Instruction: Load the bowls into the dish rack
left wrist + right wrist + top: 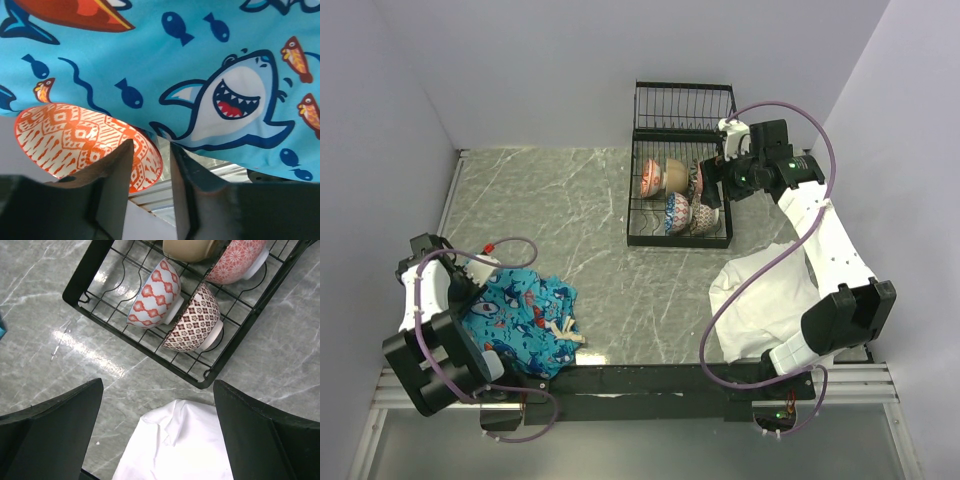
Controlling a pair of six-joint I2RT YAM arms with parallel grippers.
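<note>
The black wire dish rack (638,190) stands at the back middle and holds several bowls on edge: a tan one (672,175), a pink one (696,180), a blue-and-red one (676,212) and a brown-patterned one (704,216). They also show in the right wrist view, in the rack (235,347). My right gripper (712,190) (157,382) hangs wide open and empty over the rack's right side. My left gripper (472,292) (152,165) is low at the blue shark cloth (150,65), jaws a narrow gap apart. An orange-patterned bowl (65,135) lies just beyond its left finger, at the edge of the cloth.
A white cloth (760,300) (175,445) lies on the grey marble table in front of the rack, near the right arm. The blue cloth (525,315) covers the front left. White walls close in the left, back and right sides.
</note>
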